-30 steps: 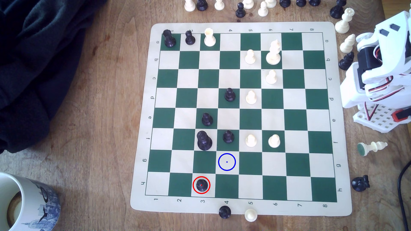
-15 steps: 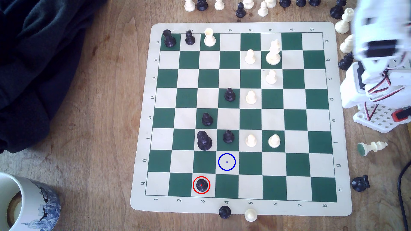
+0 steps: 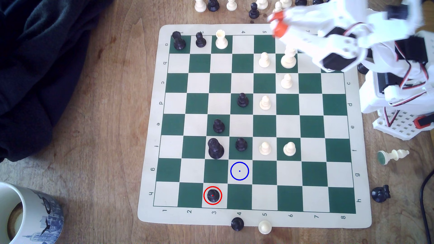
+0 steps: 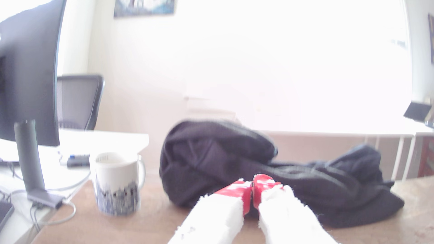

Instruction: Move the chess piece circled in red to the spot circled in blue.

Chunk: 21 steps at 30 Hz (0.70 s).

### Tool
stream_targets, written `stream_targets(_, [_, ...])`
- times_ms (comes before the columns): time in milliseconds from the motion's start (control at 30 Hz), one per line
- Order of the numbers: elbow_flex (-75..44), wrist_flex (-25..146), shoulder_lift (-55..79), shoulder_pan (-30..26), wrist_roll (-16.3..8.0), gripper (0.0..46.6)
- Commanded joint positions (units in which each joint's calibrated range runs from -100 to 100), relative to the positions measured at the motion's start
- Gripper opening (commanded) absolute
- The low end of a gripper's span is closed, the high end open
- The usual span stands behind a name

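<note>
chess mat [image 3: 150, 131] border: nums 1-8 along near edge, 4, 5 legible along far edge | letters a-h down both side borders, turned sideways | mug [image 3: 35, 211]: printed picture, no legible txt | red and blue rings: no txt

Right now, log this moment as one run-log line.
phase: approach | gripper: jaws shut, empty, above board's far edge | black pawn: on red-ringed square, untouched | blue-ringed square: vacant

Glossy black chess piece [image 3: 212, 195]; worn wooden table [image 3: 105, 140]; perhaps vinyl board [image 3: 150, 117]
</note>
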Motion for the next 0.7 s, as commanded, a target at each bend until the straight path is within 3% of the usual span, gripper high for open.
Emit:
stream_targets(0, [-14.21,13.86,7.70,-1.10,-2.20,0.2])
stream_targets(133, [-19.92,16.16,14.58,-3.37,-0.44,1.5])
stream_targets(233, [-31.52,25.33,23.58,-6.42,-0.83,3.6])
stream_targets(400, [-39.59,28.36,34.53,-8.84,-1.86,4.4])
stream_targets(433, [-42.86,31.31,37.58,-9.78,-2.98,4.4])
stream_targets(500, [-45.76,32.54,39.70,-9.78,-2.98,7.2])
stream_targets(667, [-49.84,35.49,43.95,-11.11,-0.49,11.7])
